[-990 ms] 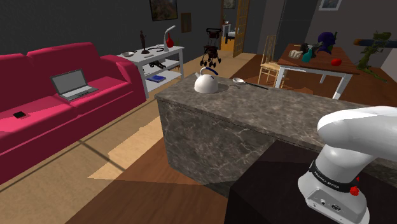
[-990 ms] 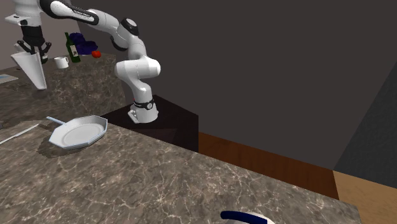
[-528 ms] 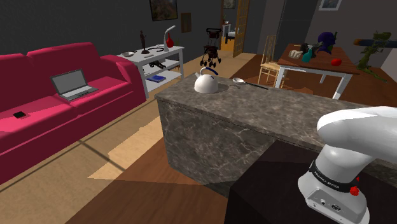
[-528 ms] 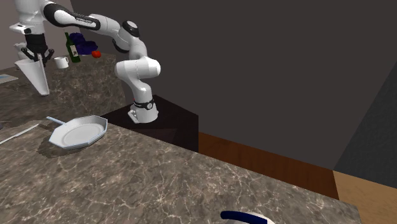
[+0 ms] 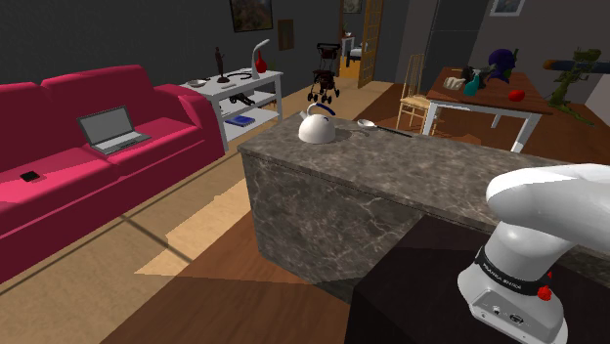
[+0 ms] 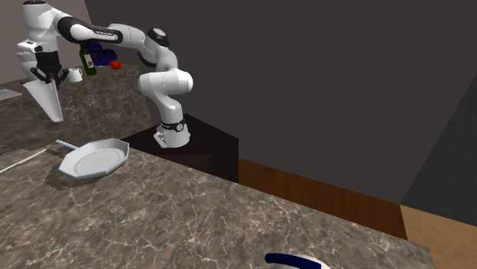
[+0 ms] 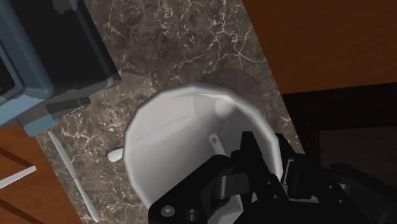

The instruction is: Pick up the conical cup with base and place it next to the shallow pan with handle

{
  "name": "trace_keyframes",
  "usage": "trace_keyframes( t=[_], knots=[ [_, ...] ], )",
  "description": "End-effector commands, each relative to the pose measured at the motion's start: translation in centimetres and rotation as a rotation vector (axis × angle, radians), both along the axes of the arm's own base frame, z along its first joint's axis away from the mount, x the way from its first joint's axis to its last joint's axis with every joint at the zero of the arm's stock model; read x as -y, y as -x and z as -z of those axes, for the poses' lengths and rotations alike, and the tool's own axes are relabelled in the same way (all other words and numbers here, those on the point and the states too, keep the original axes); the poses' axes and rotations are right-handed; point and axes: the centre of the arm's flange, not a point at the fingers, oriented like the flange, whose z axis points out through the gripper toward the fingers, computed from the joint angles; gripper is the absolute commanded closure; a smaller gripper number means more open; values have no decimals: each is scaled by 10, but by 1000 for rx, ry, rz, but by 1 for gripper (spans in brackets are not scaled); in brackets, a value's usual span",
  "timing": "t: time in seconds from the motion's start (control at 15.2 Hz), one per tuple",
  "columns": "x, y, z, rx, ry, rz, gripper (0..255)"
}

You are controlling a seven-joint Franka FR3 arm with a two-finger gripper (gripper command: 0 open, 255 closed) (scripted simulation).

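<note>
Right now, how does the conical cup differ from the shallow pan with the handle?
The conical cup is tall and tapers down to a narrow end; the shallow pan is wide, flat and angular-rimmed, with a thin handle. The cup hangs upright in the gripper, clasped at its rim; the pan lies free on the marbled counter. Both are plain white.

cup [image 6: 47, 101]: white cone, mouth up, tilted, held at rim | pan [image 6: 92, 159]: white, octagonal, lying flat, well apart
</note>
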Motion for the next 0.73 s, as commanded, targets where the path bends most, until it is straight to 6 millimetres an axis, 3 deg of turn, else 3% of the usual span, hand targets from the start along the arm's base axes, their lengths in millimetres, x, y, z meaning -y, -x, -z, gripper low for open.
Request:
trace_keyframes(
  t=[0.0,0.66],
  knots=[
    [-1,-1,11,0,1,0,255],
    [-1,-1,63,0,1,0,255]
  ],
)
